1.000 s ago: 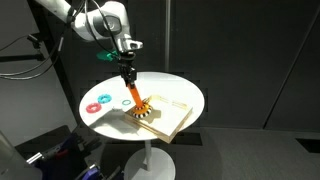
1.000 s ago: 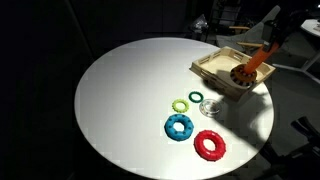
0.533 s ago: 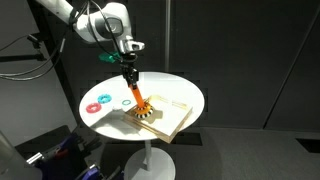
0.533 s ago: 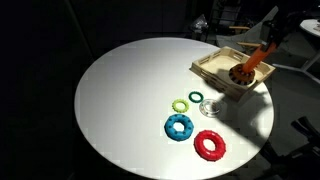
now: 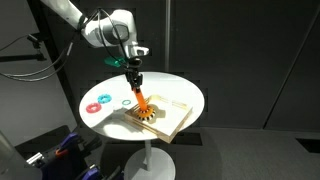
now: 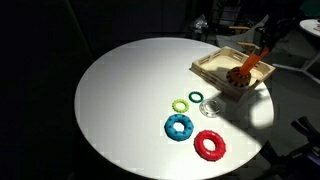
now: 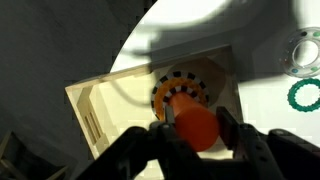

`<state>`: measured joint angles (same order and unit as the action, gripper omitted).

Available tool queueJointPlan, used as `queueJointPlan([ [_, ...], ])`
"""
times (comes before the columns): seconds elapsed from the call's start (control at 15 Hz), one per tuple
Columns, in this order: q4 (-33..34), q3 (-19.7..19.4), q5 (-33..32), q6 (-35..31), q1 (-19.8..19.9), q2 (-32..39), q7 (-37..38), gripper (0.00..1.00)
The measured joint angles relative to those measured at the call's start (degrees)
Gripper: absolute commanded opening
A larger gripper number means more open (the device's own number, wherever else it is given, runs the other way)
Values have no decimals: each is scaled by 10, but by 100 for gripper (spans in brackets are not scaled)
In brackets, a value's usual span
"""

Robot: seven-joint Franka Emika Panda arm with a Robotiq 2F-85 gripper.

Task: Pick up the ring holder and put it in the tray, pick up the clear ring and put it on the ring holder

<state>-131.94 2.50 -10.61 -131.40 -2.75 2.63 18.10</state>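
The ring holder (image 5: pixel 143 106) is an orange peg on a round black-and-orange base. It leans tilted in the wooden tray (image 5: pixel 172 119) at the table's edge. My gripper (image 5: pixel 137 87) is shut on the top of the peg, as the wrist view (image 7: pixel 196 120) shows, with a finger (image 7: pixel 228 125) on each side of the orange peg (image 7: pixel 196 132). In an exterior view the gripper (image 6: pixel 263 47) stands over the holder (image 6: pixel 243 71) in the tray (image 6: pixel 212 68). The clear ring (image 6: pixel 209 108) lies on the white table just in front of the tray; it also shows in the wrist view (image 7: pixel 305 54).
A green ring (image 6: pixel 181 104), a blue ring (image 6: pixel 179 127) and a red ring (image 6: pixel 210 146) lie on the round white table (image 6: pixel 120 100) near the clear ring. The tray sits close to the table's edge. Dark surroundings all round.
My gripper has shifted a little sideways over the tray, still on the peg, and the peg now leans less steeply. The rings have not moved.
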Motion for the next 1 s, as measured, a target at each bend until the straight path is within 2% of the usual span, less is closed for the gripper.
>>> queueJointPlan([
  [0.27,16,-6,11,2,0,30,0,20],
  [0.33,22,-7,13,4,0,34,0,39],
  [0.4,27,-8,15,8,0,37,0,61],
  [0.6,34,-9,17,13,0,42,0,86],
  [0.73,37,-10,17,13,0,43,0,99],
  [1.0,44,-10,17,13,-1,42,0,100],
])
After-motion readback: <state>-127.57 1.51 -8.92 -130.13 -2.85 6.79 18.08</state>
